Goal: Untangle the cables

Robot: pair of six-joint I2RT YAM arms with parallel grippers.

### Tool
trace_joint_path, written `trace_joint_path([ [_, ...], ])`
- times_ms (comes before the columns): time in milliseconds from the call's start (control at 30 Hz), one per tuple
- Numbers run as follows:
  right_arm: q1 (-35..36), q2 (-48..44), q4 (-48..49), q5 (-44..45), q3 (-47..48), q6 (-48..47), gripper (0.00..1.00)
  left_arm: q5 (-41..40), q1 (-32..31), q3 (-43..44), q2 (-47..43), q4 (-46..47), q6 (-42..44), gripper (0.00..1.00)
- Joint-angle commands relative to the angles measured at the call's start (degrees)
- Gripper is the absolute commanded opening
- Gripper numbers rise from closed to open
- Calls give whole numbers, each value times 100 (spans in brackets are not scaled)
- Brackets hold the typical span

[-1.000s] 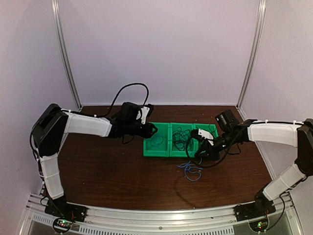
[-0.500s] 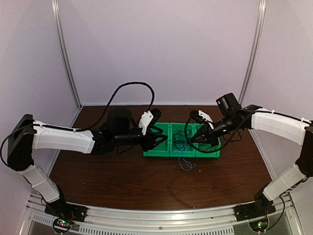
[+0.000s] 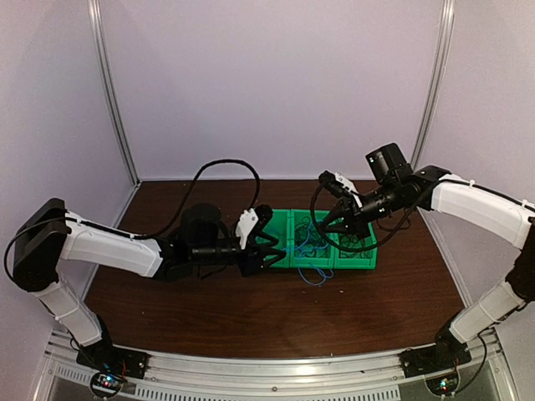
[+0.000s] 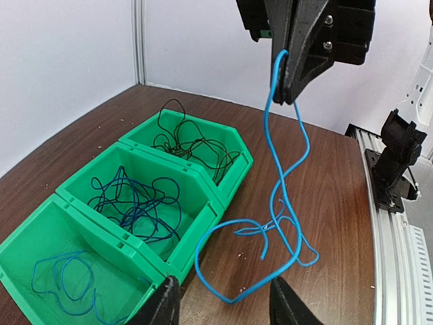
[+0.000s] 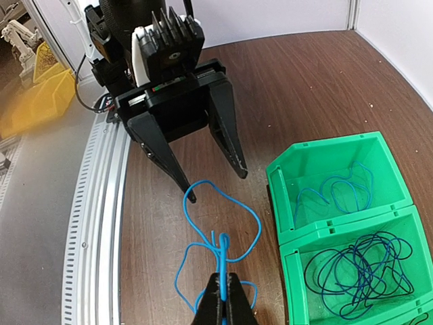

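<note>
With the right hand (image 5: 223, 292) pinched shut on the blue cable (image 4: 284, 196), whose slack loops trail on the tabletop (image 4: 331, 203) at six o'clock of the green bins (image 4: 240, 145), the open, empty left hand (image 5: 216, 184) should close low on one strand and pull gently sideways.

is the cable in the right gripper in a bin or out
Out: the cable hangs from the shut right gripper, lower loops on the table beside the bins.
</note>
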Motion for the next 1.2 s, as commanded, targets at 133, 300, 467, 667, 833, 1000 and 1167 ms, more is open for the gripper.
trace_joint_path([
  [133,224,36,-106,43,84,37,0,756,-117,463,323,576,106,46],
  [300,261,23,-84,54,93,63,0,1198,-120,577,614,822,-187,45],
  [467,272,14,-52,80,107,80,0,1654,-200,744,893,931,-394,45],
  [667,276,-3,-46,52,193,105,0,1587,-214,805,1081,944,-536,42],
  [833,279,-25,-64,49,204,107,0,1452,-219,906,1238,847,-641,33],
  [1000,279,-94,-33,143,113,73,0,1454,-218,884,1239,966,-782,25],
  [1167,278,-165,32,221,-4,57,0,1425,-218,869,1188,871,-794,19],
])
